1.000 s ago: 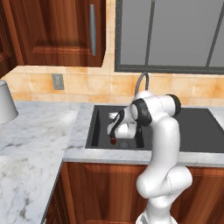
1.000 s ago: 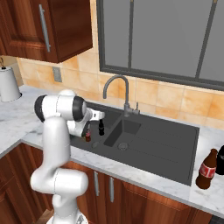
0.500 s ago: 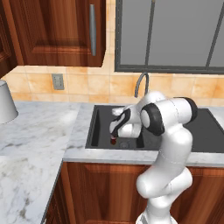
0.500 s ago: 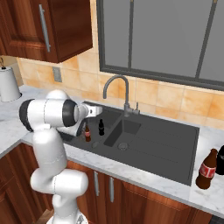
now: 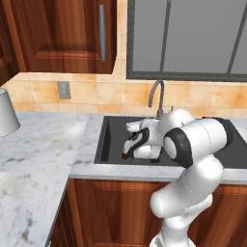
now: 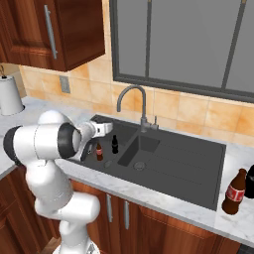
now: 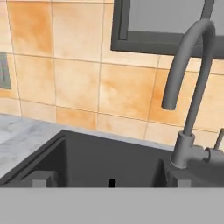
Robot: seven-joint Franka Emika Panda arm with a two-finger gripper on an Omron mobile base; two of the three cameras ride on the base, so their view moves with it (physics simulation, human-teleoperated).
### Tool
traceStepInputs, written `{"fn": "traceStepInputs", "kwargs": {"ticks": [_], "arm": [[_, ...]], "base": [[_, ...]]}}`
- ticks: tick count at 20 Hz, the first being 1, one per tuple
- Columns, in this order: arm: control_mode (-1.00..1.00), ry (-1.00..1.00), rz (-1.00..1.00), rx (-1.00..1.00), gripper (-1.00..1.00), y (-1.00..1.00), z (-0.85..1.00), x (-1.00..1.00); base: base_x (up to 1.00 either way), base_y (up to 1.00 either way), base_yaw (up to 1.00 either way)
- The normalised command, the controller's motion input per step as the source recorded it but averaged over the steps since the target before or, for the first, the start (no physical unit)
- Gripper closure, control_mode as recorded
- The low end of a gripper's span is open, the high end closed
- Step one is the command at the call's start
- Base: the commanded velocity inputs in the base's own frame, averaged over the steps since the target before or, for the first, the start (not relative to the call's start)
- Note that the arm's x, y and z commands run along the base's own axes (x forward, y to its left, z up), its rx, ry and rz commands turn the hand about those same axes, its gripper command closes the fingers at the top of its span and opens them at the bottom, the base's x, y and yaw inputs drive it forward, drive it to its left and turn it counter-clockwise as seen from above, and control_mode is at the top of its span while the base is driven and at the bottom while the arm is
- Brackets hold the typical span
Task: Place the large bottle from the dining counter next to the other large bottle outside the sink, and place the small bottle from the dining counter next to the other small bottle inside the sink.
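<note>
Risen since a second ago, the gripper (image 6: pixel 87 149) now hangs spread wide above the sink (image 6: pixel 198 163).
Two small bottles (image 6: pixel 98 150) stand left of centre; the large bottle (image 6: pixel 233 192) stands at lower right.

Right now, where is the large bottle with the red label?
In the right base view, the large bottle stands on the marble worktop, right of the sink, beside the other large bottle.

The other large bottle (image 6: pixel 250 181) was cut off by the right edge, and the sink (image 5: pixel 112 140) was partly hidden by the arm.
</note>
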Motion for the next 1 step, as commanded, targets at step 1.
{"fn": "traceStepInputs", "kwargs": {"ticks": [1], "arm": [[-1.0,-0.07,0.0,-0.04,-1.0,0.0,0.0,-0.7]], "base": [[0.0,0.0,0.0]]}}
